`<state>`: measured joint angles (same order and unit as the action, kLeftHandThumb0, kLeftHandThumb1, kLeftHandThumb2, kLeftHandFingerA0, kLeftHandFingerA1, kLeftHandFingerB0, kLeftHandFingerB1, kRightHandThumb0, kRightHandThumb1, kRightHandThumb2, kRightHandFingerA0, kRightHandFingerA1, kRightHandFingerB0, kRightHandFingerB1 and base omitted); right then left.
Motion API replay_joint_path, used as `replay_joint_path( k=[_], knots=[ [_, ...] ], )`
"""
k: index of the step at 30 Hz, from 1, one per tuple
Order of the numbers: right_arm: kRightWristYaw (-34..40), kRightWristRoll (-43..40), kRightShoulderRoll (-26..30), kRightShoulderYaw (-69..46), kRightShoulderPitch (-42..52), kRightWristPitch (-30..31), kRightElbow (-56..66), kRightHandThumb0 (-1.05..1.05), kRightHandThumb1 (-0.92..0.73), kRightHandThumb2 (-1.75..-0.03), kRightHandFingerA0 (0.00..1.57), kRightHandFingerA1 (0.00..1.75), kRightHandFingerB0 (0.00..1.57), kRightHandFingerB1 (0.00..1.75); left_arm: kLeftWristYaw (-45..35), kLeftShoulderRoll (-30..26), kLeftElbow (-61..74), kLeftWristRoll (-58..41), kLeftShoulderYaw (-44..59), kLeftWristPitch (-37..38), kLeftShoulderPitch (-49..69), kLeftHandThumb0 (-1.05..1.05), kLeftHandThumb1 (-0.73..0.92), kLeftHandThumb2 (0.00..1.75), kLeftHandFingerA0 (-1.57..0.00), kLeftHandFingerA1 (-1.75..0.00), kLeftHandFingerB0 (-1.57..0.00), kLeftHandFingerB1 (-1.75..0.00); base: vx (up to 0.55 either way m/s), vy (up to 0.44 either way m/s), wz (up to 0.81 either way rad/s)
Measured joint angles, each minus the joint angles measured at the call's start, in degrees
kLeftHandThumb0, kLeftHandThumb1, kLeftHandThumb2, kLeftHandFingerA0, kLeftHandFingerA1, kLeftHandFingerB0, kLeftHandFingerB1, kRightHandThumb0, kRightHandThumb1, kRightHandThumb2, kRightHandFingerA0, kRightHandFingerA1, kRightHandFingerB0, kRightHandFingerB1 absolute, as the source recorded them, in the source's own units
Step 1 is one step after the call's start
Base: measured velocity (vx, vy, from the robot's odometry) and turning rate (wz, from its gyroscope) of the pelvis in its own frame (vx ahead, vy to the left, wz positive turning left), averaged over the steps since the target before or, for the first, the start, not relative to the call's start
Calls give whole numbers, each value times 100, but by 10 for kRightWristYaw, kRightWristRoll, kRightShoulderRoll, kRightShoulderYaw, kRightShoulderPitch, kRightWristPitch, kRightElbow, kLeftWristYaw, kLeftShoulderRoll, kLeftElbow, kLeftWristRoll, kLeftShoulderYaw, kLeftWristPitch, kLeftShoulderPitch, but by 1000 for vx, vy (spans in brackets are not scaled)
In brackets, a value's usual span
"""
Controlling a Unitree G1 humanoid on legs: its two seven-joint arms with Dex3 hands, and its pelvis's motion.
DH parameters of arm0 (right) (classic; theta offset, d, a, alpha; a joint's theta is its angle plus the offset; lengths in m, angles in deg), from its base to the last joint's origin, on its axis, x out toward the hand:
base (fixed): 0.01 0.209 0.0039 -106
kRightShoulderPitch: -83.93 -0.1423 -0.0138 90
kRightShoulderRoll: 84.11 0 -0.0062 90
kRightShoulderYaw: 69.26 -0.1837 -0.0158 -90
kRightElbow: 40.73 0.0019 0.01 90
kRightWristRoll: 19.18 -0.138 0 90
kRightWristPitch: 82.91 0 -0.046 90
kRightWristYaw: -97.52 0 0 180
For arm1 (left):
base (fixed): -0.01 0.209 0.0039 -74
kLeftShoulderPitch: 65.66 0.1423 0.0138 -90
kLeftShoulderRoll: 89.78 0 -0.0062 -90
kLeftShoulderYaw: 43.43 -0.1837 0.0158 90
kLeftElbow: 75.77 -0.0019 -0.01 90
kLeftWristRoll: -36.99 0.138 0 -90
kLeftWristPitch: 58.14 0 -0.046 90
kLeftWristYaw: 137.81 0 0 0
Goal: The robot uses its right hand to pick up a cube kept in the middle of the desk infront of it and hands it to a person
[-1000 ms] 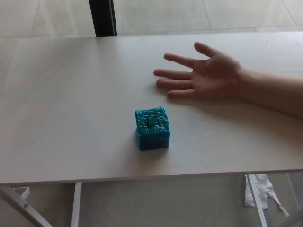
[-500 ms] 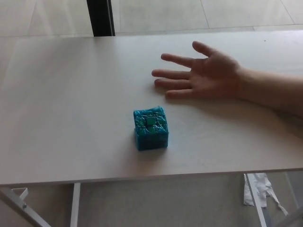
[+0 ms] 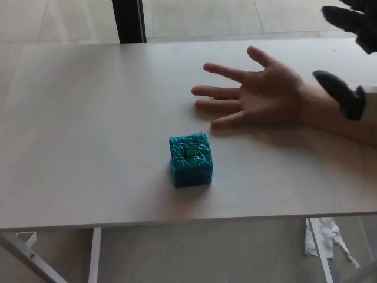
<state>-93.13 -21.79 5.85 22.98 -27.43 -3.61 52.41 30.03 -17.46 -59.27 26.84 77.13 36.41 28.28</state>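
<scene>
A blue-green patterned cube (image 3: 190, 159) sits on the pale desk (image 3: 82, 118), near the middle and a little toward the front edge. A person's hand (image 3: 262, 94) lies palm up on the desk behind and to the right of the cube, fingers spread toward the left. My right hand (image 3: 346, 93) comes in at the upper right edge, above the person's forearm and well away from the cube. It is open, with its black fingers (image 3: 349, 16) apart and nothing between them. My left hand does not show.
A black post (image 3: 128, 20) stands behind the desk's far edge. White desk legs (image 3: 94, 254) and a crumpled white scrap (image 3: 323, 237) on the floor show below the front edge.
My right hand has come into view at the upper right, over the person's forearm. The cube has stayed put and the person's hand has barely moved. The camera shifted slightly.
</scene>
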Motion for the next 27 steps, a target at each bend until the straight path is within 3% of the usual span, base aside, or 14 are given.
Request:
replay_joint_path(
  k=[5, 6, 8, 9, 15, 16, 17, 22, 23, 24, 25, 27],
  knots=[
    [-2, 39, -5, 69, -30, 17, -14, -74, -56, -58, 28, 57, 31, 37, 0, 0, 0, 0, -2, 0, 0, -70, 62, 59, -61, -50, -53, -39, 0, 0, 0],
    [-2, 50, -6, 85, -37, 22, -19, -73, -57, -58, 26, 59, 29, 39, 0, 0, 0, 0, -3, 0, 0, -71, 47, 90, -57, -61, -46, -52, 0, 0, 0],
    [-3, 62, -6, 104, -45, 27, -26, -72, -58, -58, 25, 60, 29, 40, 0, 0, 0, 0, -3, 0, 0, -72, 46, 90, -57, -62, -46, -52, 0, 0, 0],
    [-3, 74, -6, 122, -52, 32, -32, -70, -57, -58, 28, 58, 32, 39, 0, 0, 0, 0, -4, 0, 0, -73, 60, 59, -64, -49, -52, -38, 0, 0, 0],
    [-4, 126, -6, 195, -82, 50, -67, -70, -58, -58, 28, 57, 33, 38, 0, 0, 0, 0, -7, 0, -1, -72, 60, 59, -63, -52, -54, -40, 0, 0, 0],
    [-4, 135, -6, 204, -88, 53, -73, -72, -58, -58, 27, 57, 32, 39, 0, 0, 0, 0, -8, 0, -2, -74, 47, 90, -58, -62, -47, -52, 0, 0, 0],
    [-4, 141, -6, 212, -92, 55, -77, -72, -58, -58, 26, 55, 32, 39, 0, 0, 0, 0, -8, 0, -2, -73, 60, 59, -63, -51, -55, -39, 0, 0, 0],
    [-5, 184, -6, 259, -124, 72, -106, -74, -59, -59, 22, 53, 31, 37, 0, 0, 0, 0, -10, 0, -3, -71, 60, 59, -63, -51, -55, -39, 0, 0, 0],
    [-5, 193, -6, 270, -132, 75, -112, -73, -61, -59, 20, 51, 29, 37, -1, 0, 0, 0, -10, 0, -3, -74, 47, 90, -58, -60, -47, -52, 0, 0, 0],
    [-5, 201, -6, 277, -138, 78, -117, -73, -61, -59, 20, 51, 29, 37, -1, 0, 0, 0, -11, 0, -3, -74, 47, 90, -58, -60, -47, -52, 0, 0, 0],
    [-6, 210, -6, 287, -146, 82, -122, -77, -48, -88, 17, 55, 22, 47, -1, 0, 0, 0, -11, 0, -3, -73, 60, 59, -65, -52, -55, -40, 0, 0, 0],
    [-7, 227, -6, 305, -161, 89, -133, -77, -48, -87, 15, 53, 21, 46, -1, 0, 0, 0, -13, 0, -4, -74, 59, 59, -66, -53, -55, -40, 0, 0, 0]
  ],
)
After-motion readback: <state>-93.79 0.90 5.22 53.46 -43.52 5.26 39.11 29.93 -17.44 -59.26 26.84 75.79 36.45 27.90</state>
